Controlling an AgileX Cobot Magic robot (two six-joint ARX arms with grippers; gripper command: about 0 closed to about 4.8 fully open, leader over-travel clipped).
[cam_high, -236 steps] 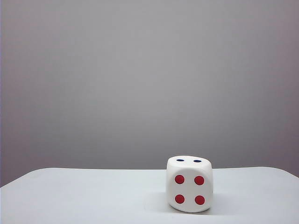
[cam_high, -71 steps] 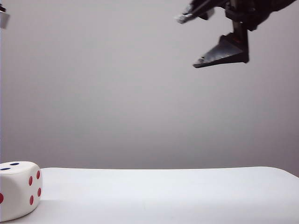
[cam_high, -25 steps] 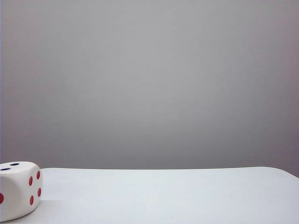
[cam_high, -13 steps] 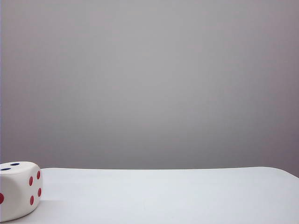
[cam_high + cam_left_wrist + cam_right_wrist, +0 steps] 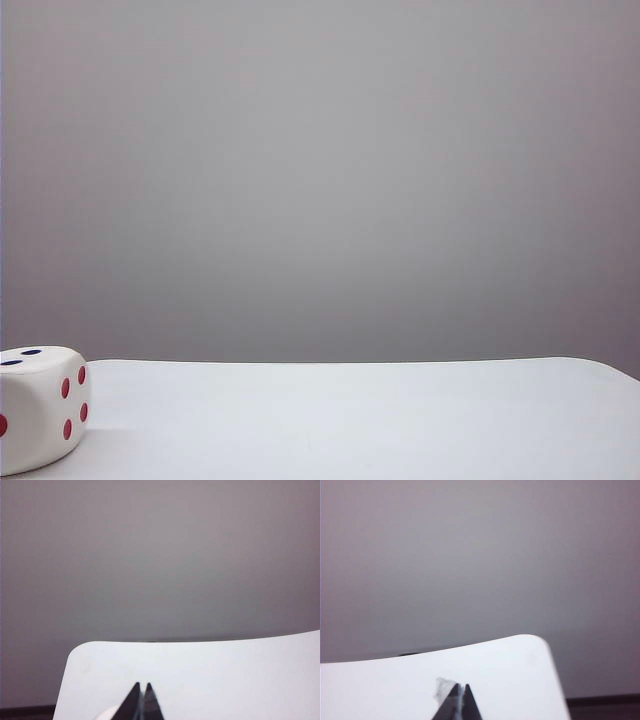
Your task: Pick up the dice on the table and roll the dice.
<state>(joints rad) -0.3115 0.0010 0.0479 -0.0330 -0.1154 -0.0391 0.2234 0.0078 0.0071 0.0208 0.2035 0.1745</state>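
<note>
The die sits at the far left edge of the desk, two blue pips up, partly cut off. Left gripper and right gripper both hover above the desk, fingertips pressed together, holding nothing.

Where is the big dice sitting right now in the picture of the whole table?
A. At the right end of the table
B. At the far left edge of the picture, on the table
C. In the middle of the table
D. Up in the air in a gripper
B: in the exterior view the dice rests on the table at the left border, partly cut off, with no gripper near it.
</note>
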